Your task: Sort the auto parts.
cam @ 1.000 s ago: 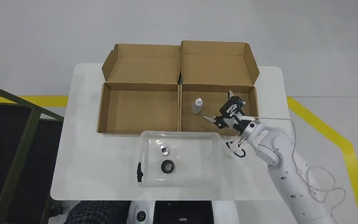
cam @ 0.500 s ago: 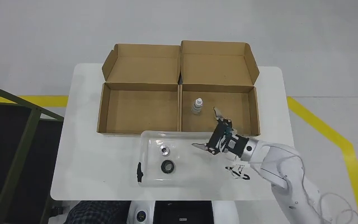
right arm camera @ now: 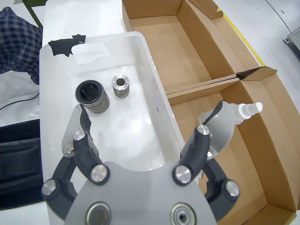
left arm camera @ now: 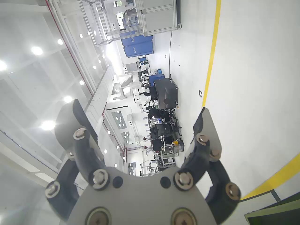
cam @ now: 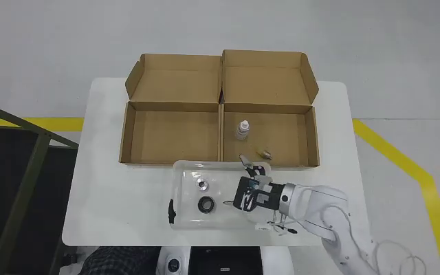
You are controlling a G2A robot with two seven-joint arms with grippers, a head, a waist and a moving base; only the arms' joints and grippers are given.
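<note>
Right pincer (right arm camera: 150, 113) spread, empty, over tub (right arm camera: 105, 36); bearing (right arm camera: 92, 97) and sleeve (right arm camera: 120, 86) just ahead, likely lined up for a pick.

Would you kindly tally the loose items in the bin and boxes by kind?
Grey metal cylinders in the clear plastic bin: 2
White plastic spray bottle in a brown cardboard box: 1
Small tan piece in the same box: 1
Total: 4

Bright, even overhead light. Ceiling lamps (left arm camera: 48, 125) flare in left wrist view. Soft shadows and patchy glare inside clear bin (right arm camera: 121, 50). Fisheye bending toward frame edges.
</note>
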